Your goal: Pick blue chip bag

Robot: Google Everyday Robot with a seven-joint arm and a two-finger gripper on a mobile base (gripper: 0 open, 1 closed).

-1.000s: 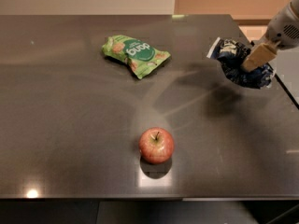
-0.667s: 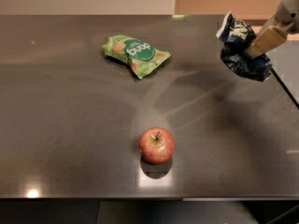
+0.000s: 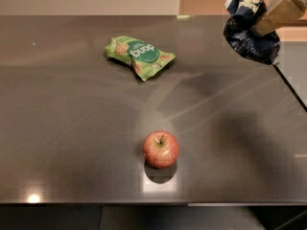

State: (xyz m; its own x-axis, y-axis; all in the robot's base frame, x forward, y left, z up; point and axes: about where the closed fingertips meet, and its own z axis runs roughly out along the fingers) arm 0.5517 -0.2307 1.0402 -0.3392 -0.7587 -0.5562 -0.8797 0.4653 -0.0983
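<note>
The blue chip bag is dark navy foil with white lettering. It hangs in the air at the top right, lifted above the dark table. My gripper comes in from the top right corner with tan fingers and is starting to open at the bag's right side. The bag's white end points up at the frame's top edge.
A green snack bag lies on the table at the back centre-left. A red apple stands near the front centre. The table's right edge runs diagonally just below the lifted bag.
My gripper has risen up and slightly right with the blue chip bag in it, from just above the table to well above it. The apple and green bag have not moved.
</note>
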